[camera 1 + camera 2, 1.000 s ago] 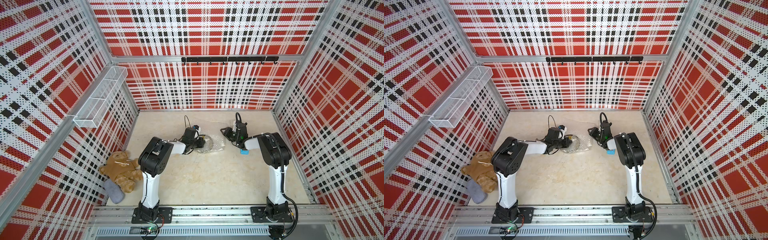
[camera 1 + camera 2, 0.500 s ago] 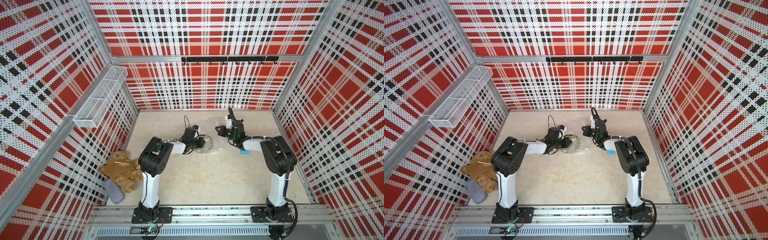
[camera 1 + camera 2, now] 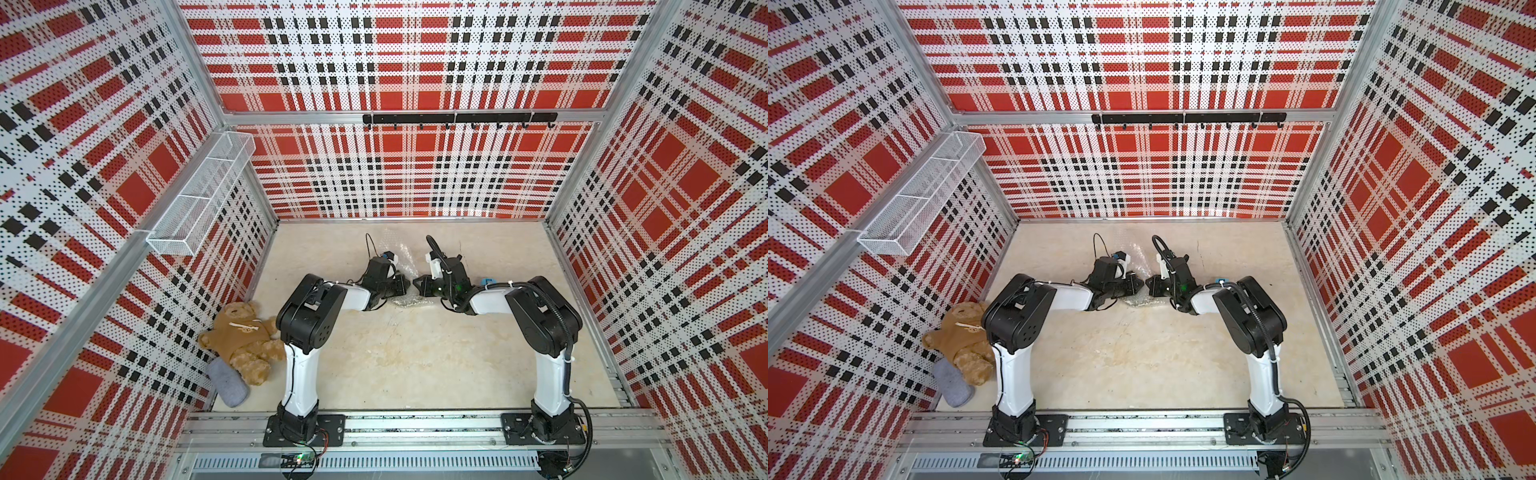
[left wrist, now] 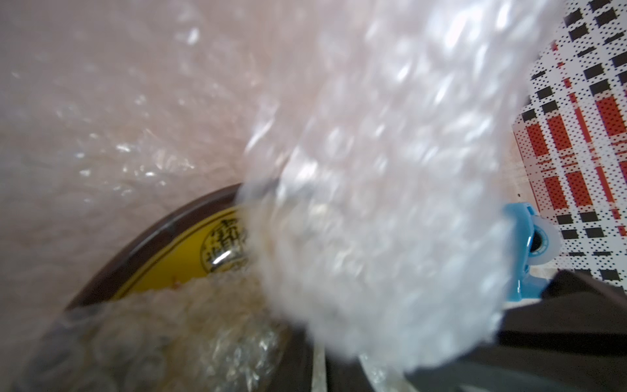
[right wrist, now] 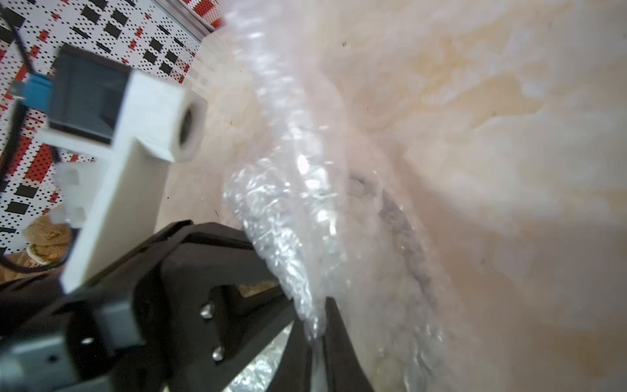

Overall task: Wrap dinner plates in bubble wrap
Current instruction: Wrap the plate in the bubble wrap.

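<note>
Moved: right gripper (image 3: pixel 419 286) has swung in toward the plate (image 4: pixel 176 258); it now meets the left gripper (image 3: pixel 404 285) almost tip to tip.
Top views, arms: both elbows bent, forearms low and angled inward, wrists converging just above the plate's spot. Bubble wrap (image 3: pixel 405 300) is bunched there, one flap standing up behind; the plate itself is hidden under it.
Left wrist: plate lies flat, yellow, dark-rimmed, half covered by wrap. Jaws are drawn together on a thick fold above it. Blue tape dispenser (image 4: pixel 519 244) sits just past the plate.
Right wrist: fingers (image 5: pixel 342 349) pressed together, pinching a twisted strip of wrap over the plate.
</note>
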Action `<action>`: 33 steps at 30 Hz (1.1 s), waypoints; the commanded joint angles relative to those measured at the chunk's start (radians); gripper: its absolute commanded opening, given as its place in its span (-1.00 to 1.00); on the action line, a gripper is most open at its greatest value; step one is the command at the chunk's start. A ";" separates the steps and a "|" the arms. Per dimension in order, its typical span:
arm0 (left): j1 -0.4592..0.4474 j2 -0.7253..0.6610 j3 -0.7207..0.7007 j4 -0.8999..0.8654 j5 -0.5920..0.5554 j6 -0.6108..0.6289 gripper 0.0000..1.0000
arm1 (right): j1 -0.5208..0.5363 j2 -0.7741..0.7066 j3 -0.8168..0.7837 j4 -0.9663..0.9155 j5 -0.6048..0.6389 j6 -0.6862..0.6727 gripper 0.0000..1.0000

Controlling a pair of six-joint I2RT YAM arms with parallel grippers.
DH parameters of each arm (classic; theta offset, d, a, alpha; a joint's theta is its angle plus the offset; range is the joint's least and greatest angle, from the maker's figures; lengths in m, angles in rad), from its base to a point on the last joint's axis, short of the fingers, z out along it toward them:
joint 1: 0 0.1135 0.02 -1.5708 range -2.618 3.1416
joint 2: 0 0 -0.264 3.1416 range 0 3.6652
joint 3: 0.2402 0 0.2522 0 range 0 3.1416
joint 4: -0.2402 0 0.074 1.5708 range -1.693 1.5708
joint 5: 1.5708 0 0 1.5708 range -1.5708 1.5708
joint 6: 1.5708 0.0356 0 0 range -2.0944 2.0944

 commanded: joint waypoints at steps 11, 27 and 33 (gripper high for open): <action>0.100 -0.276 -0.197 -0.057 0.058 -0.023 -0.51 | 0.011 0.078 0.078 -0.156 0.008 -0.030 -0.71; 0.074 -0.179 -0.043 0.150 0.202 -0.218 -0.39 | 0.031 0.062 0.102 -0.165 0.004 -0.175 -0.54; 0.034 -0.124 -0.088 0.101 0.162 -0.179 -0.43 | 0.035 0.040 0.092 -0.148 -0.014 -0.235 -0.50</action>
